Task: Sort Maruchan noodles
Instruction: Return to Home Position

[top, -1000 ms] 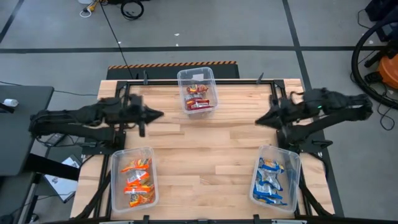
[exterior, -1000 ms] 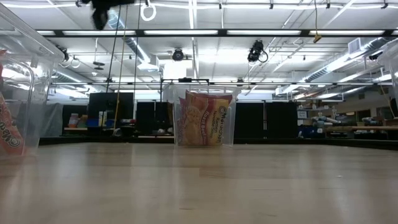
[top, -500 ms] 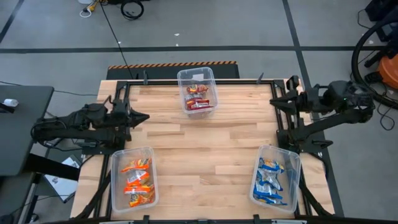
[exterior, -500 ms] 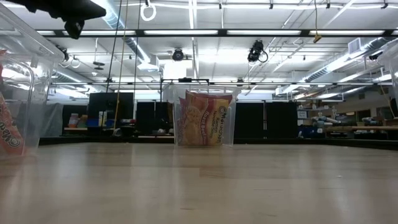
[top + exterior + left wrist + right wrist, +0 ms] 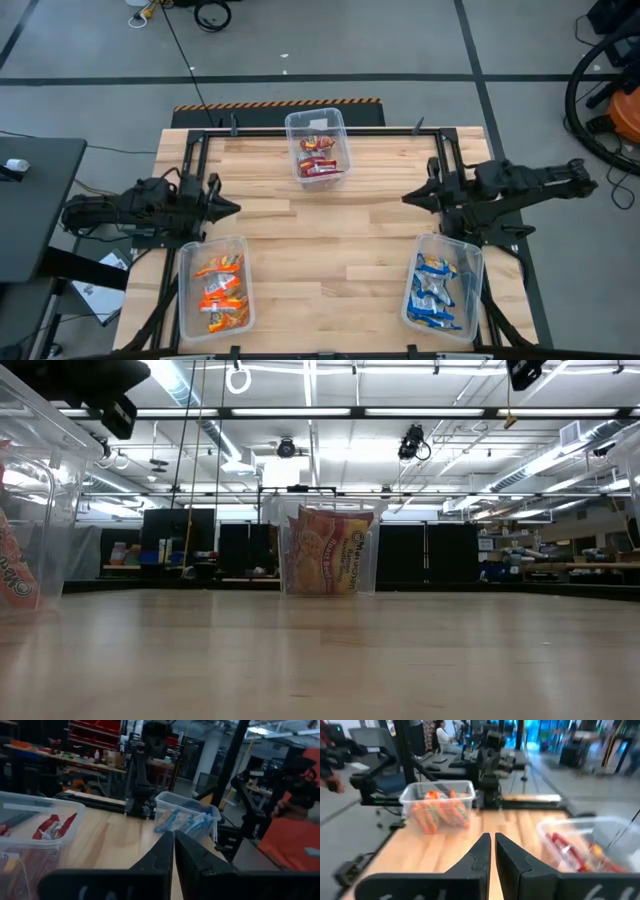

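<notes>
Wooden table (image 5: 330, 240) with three clear bins. Far-centre bin (image 5: 315, 114) holds red packets (image 5: 318, 162). Near-left bin (image 5: 212, 241) holds orange packets (image 5: 220, 290), near-right bin (image 5: 452, 241) blue packets (image 5: 434, 290). Left gripper (image 5: 232, 207) sits at the left edge and right gripper (image 5: 408, 198) at the right edge, both empty with fingers together, pointing inward.

Noodles (image 5: 320, 160) seemingly all inside three bins (image 5: 212, 239).

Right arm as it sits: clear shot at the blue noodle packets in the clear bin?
Probably yes: the right gripper hangs just beside the open-topped clear plastic bin, nothing covers the blue flat plastic noodle packets, and its jaws are shut, empty.
</notes>
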Available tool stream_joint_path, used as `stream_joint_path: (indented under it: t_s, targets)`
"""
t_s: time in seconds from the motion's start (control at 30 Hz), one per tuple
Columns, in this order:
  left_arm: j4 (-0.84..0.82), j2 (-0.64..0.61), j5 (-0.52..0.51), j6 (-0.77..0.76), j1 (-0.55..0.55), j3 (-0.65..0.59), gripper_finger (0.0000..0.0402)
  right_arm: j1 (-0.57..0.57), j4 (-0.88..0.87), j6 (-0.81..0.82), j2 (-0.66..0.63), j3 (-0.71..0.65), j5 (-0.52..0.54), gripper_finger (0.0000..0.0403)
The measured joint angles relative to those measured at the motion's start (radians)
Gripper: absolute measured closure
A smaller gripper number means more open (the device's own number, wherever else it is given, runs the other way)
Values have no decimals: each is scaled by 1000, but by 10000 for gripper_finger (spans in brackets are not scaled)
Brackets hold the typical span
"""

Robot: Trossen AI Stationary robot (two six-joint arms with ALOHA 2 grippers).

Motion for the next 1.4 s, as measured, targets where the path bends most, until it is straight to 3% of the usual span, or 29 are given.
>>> stream_joint_path:
  t_s: [0.13, 0.3, 0.6, 0.93, 1.1, 1.27, 1.4]
  targets:
    - [44, 1, -1, 48, -1, 0, 379, 1, 56, -104, 0, -23, 69, 373]
    - [16, 2, -8, 34, -1, 0, 379, 0, 59, -111, -6, -22, 179, 372]
    - [25, 2, -18, 157, -4, 1, 379, 1, 39, -123, -53, -22, 59, 371]
    - [25, 1, 27, 191, -5, 1, 379, 1, -1, -123, -190, -25, 21, 370]
    - [27, 1, 29, 173, -5, 0, 379, 1, 41, -96, -296, -123, 15, 372]
    - [97, -56, 29, 173, -5, -84, 379, 1, 57, -40, -493, -276, 96, 372]
    - [90, -156, 37, 148, -5, -174, 379, -4, -33, 48, -507, -291, 99, 372]
